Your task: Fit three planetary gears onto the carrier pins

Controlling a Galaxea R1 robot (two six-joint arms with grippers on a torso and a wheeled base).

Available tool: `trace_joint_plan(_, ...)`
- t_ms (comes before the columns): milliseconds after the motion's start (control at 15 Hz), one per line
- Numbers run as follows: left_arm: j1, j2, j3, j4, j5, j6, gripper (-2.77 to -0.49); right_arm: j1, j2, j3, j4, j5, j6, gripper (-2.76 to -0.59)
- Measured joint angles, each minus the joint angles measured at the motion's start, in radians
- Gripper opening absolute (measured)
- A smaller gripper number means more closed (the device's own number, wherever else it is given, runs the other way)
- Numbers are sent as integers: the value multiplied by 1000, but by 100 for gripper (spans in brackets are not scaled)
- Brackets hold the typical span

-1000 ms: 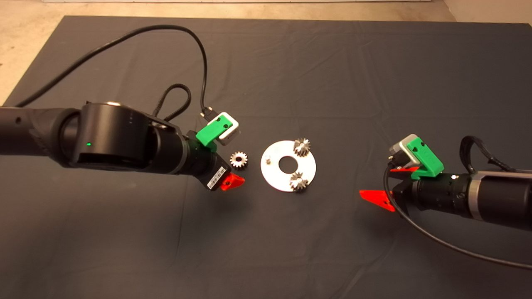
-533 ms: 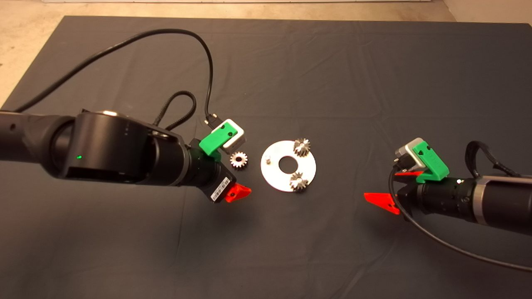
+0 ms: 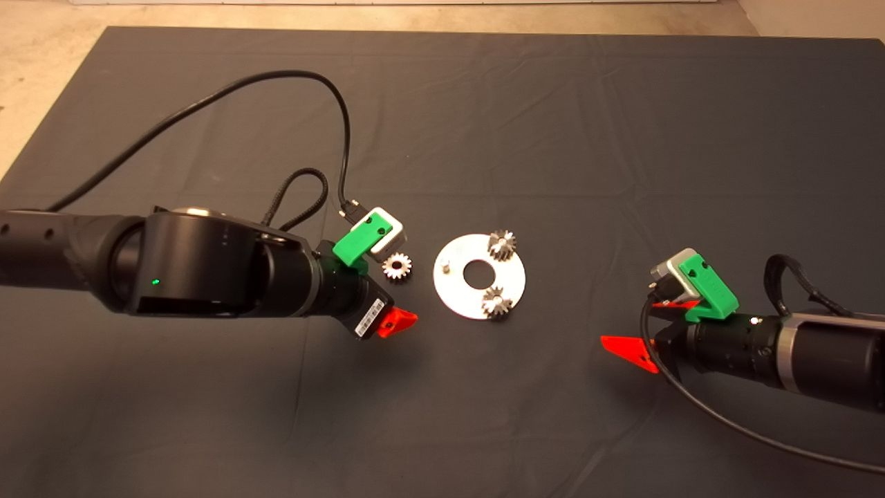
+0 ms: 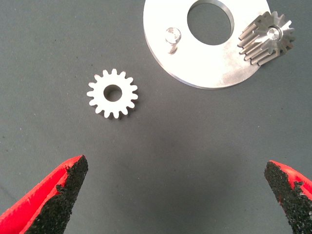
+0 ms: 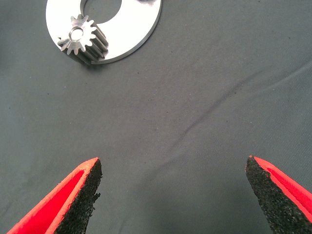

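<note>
Barcode label (image 3: 368, 318), seemingly unreadable, beside left gripper (image 4: 175, 195), jaws spread.

On the mat (image 3: 484, 124), the disc (image 3: 456, 294) lay at the middle. Two planetary gears (image 3: 502, 244) sat on carrier pins at its far and near right rim; the third pin (image 3: 446, 265) stood bare at its left. The loose gear (image 3: 397, 266) lay flat just left of the disc. The left claw (image 4: 170, 195) was spread beside it; the right claw (image 5: 173, 195), spread, was well right.
</note>
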Motion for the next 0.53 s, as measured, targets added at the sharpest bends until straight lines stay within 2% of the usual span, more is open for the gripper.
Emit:
trace_joint_plan(200, 0, 0, -11, 4, 0, 0, -62, 0, 0, 0, -1, 0, 10, -116)
trace_joint_plan(333, 9, 0, -35, 42, -1, 0, -62, 0, 0, 0, -1, -1, 11, -116)
trace_joint_plan(467, 31, 1, -58, 53, -16, 1, -62, 0, 0, 0, -1, -3, 11, -116)
trace_joint_plan(533, 40, 3, -72, 58, -35, 1, -62, 0, 0, 0, -2, -3, 11, -116)
